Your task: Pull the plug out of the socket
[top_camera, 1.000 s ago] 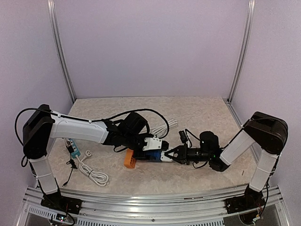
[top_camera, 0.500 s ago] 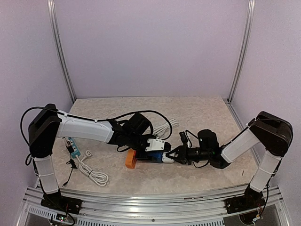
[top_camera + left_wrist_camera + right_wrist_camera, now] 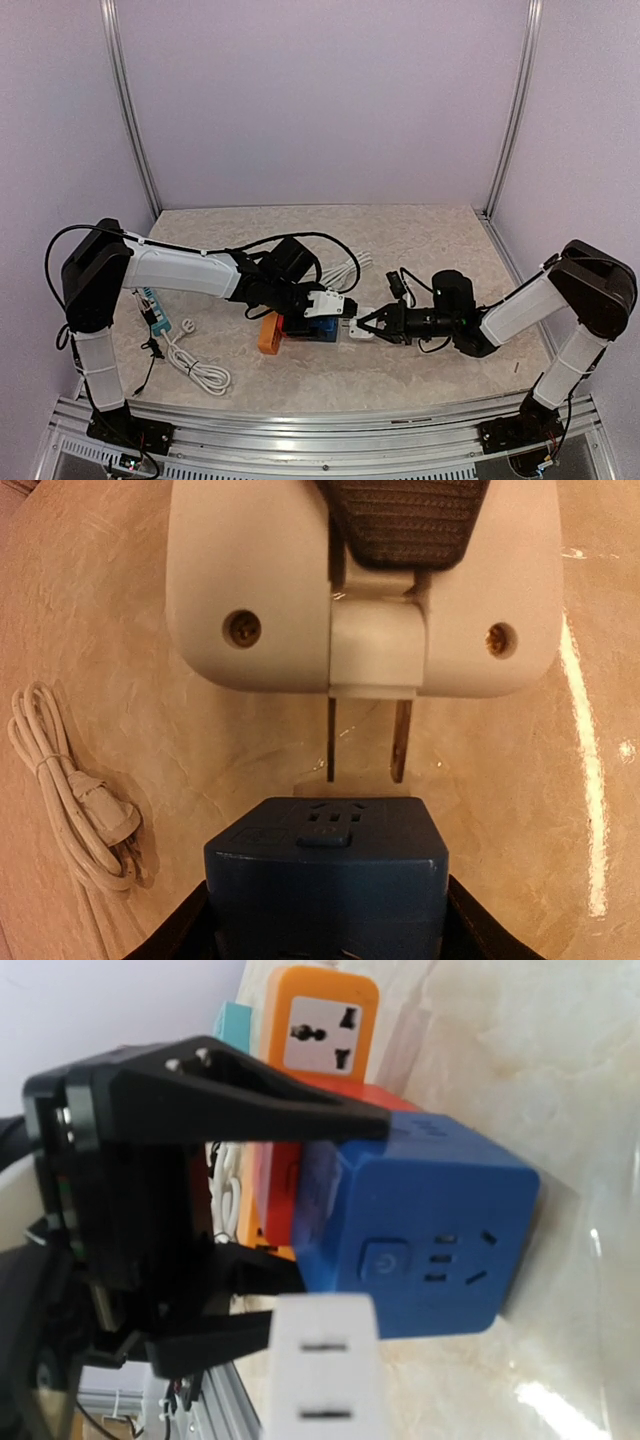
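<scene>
The socket [image 3: 325,870] is a blue cube, and my left gripper [image 3: 315,325] is shut on it with one black finger on each side. From the right wrist view the cube [image 3: 430,1240] shows its slotted face, with the left gripper's fingers [image 3: 250,1110] above and below it. My right gripper [image 3: 368,327] is shut on the white plug [image 3: 357,332]. The plug [image 3: 375,660] hangs just in front of the socket. Its two metal prongs are bare and a small gap separates their tips from the socket face.
An orange adapter block [image 3: 268,335] with a red piece is stuck to the socket's far end. A coiled white cable [image 3: 195,365] and a power strip [image 3: 150,305] lie at the left. Another white cable bundle [image 3: 350,268] lies behind the grippers.
The right gripper has drawn back to the right with the plug, and the left gripper has shifted the socket slightly left. The prongs have come out of the socket.
</scene>
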Controlling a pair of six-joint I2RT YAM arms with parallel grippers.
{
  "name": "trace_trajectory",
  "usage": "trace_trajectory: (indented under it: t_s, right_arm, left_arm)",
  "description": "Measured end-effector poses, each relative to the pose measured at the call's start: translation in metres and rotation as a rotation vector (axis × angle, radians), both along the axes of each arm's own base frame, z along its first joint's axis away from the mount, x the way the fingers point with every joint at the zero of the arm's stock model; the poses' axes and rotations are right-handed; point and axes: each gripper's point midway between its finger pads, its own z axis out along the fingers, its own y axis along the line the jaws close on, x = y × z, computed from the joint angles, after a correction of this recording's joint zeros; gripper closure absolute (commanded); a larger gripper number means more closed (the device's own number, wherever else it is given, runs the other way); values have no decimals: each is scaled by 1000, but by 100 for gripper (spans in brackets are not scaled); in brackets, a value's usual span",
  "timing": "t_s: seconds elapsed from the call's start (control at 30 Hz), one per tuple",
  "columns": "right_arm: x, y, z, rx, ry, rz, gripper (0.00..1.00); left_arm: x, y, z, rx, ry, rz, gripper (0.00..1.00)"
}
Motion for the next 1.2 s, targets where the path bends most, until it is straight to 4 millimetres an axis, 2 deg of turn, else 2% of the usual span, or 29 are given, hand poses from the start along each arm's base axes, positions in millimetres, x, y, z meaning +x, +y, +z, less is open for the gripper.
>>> trace_trajectory:
  t_s: [0.27,0.47,0.57,0.63,0.67,0.8,0.93,1.0,1.07,1.2]
  right_arm:
    - [1,-15,-6,-12,2,-21,100]
    - [0,-16,18,8,-95,-6,100]
    - [-1,-17,31,8,-153,4,100]
    - [-2,-18,39,2,-195,12,100]
    - [-2,-19,42,-1,-212,16,100]
    - [-5,-21,59,-6,-294,33,100]
    - [-11,-23,81,4,-390,58,100]
    - [-15,-24,94,16,-442,73,100]
    - [-18,-24,109,30,-498,92,100]
    - [-31,-24,138,72,-609,147,100]
  left_arm:
    - [1,1,2,5,5,19,31]
    - [3,6,1,26,4,46,19]
    - [5,7,12,18,-15,58,12]
    - [8,8,28,-3,-38,71,3]
    - [8,8,38,-19,-50,75,1]
    - [11,7,90,-116,-111,104,1]
    - [8,11,155,-260,-183,148,1]
    - [-2,13,179,-336,-203,160,1]
    - [-19,15,199,-417,-220,166,1]
    - [-71,17,210,-539,-131,141,1]
